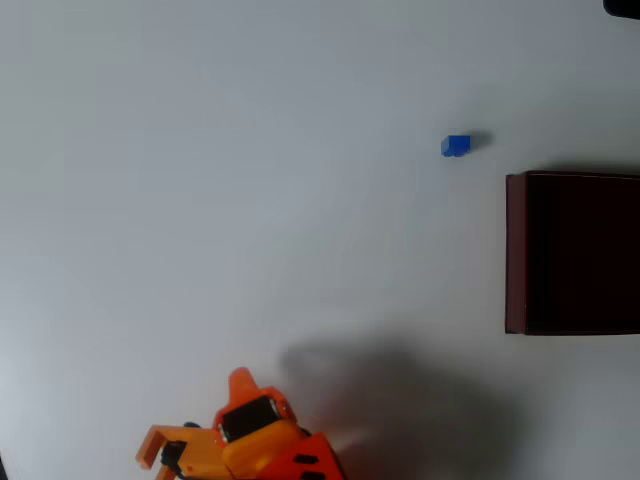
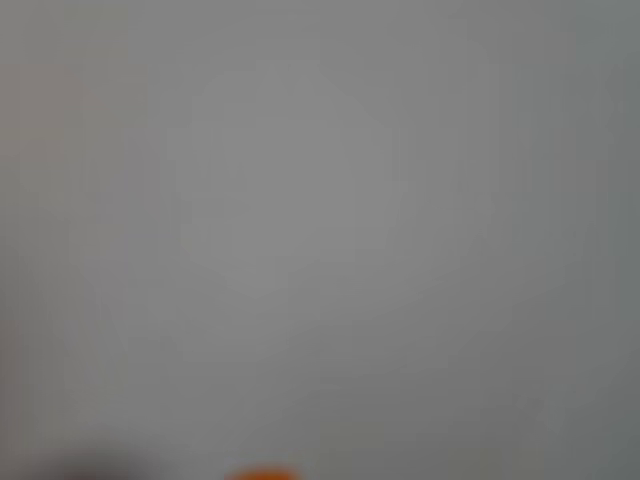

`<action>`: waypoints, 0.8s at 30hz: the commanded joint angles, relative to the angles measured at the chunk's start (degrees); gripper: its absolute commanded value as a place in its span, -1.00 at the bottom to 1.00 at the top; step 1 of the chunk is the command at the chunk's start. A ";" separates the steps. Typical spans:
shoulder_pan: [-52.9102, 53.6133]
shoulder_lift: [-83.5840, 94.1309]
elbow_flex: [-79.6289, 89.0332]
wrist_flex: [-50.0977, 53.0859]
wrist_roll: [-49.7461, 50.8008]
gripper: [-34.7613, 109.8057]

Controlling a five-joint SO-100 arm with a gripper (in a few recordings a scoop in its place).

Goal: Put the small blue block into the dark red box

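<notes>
In the overhead view the small blue block lies alone on the white table, right of centre and towards the top. The dark red box stands at the right edge, just below and to the right of the block, its maroon left wall framing a nearly black inside. My orange gripper sits at the bottom left, far from both, with nothing seen in it; how its jaws stand is unclear from above. The wrist view is a blurred grey surface with an orange sliver at the bottom edge.
Bare white table spreads between the arm and the block. The arm's soft shadow falls at the bottom centre. A dark object cuts into the top right corner.
</notes>
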 commanded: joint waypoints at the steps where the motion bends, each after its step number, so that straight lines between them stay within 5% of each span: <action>1: 1.41 0.62 0.26 0.35 1.14 -0.52; 24: 2.02 0.62 0.26 0.35 1.49 -0.49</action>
